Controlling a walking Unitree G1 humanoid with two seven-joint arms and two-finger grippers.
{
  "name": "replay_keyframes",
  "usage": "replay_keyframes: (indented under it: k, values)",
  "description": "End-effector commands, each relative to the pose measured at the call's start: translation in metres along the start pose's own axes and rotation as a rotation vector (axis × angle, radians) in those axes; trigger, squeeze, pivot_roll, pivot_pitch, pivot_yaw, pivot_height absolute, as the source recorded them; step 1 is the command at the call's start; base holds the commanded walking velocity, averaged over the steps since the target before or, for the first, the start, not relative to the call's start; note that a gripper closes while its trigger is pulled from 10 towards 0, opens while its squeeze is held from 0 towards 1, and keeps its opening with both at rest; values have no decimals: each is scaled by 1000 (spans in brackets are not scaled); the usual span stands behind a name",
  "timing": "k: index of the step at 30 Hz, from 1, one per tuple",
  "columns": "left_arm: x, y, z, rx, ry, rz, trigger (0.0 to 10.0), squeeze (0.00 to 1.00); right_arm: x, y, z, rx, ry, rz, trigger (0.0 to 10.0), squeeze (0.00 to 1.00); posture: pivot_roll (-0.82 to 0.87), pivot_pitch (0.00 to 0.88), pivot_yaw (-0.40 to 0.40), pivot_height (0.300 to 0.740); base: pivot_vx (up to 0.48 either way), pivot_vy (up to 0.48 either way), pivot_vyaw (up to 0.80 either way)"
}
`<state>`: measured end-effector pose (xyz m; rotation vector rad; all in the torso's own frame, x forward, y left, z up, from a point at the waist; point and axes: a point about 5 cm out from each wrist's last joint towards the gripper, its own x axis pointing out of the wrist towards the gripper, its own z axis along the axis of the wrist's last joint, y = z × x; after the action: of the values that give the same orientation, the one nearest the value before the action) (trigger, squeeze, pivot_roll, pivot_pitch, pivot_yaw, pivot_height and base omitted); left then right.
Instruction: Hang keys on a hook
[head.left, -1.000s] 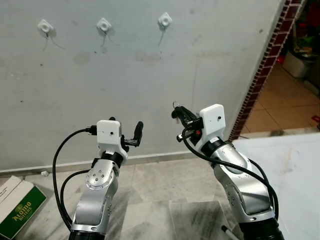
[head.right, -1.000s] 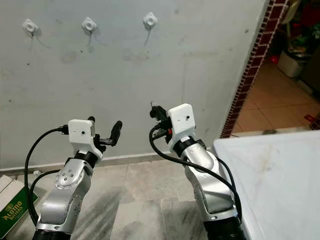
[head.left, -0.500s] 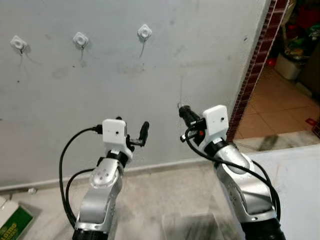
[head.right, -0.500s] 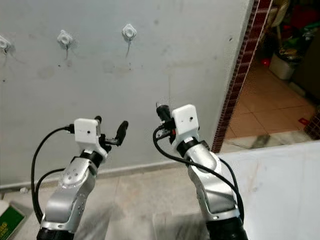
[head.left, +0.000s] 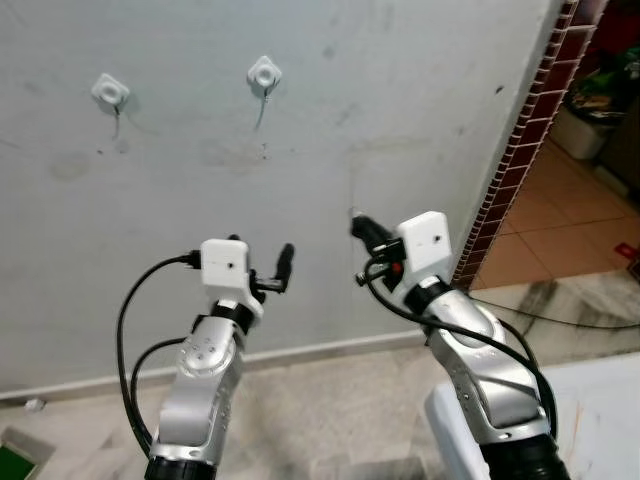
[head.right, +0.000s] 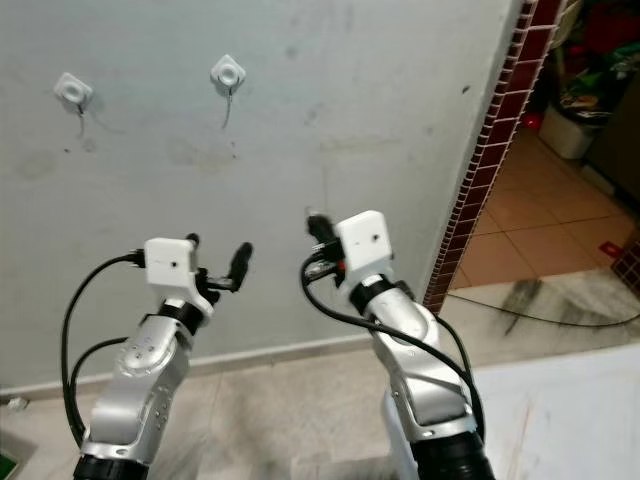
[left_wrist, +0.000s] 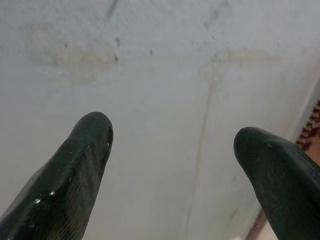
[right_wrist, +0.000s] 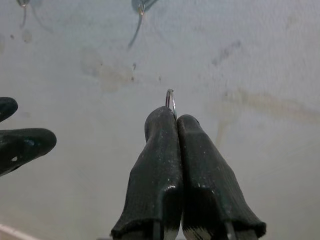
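Carrying: the key ring (right_wrist: 171, 100) is on its way to the wall hooks, not yet hung.
Right gripper (right_wrist: 176, 119): fingers pressed together on the ring, whose loop pokes out above the tips.
Left gripper (left_wrist: 175, 145): fingers spread, empty.
Next move: likely raise toward the nearer hook (head.left: 263, 72), well above.
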<state>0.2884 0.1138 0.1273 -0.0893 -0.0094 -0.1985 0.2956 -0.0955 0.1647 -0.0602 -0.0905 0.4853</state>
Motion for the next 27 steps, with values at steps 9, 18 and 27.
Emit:
replay_keyframes:
  k: [9,18,27]
  values:
    - [0,8,1,13,2,28,10000,0,4,8,7,-24,-37,40,10000,0,-41,38,25,740,131,0,169]
    - [-1,8,0,17,8,34,10000,0,4,8,7,-32,-38,40,10000,0,-41,38,24,740,0,0,774]
    - [0,8,-1,16,13,32,10000,0,5,8,6,-20,-38,37,10000,0,-39,39,25,740,0,0,658]
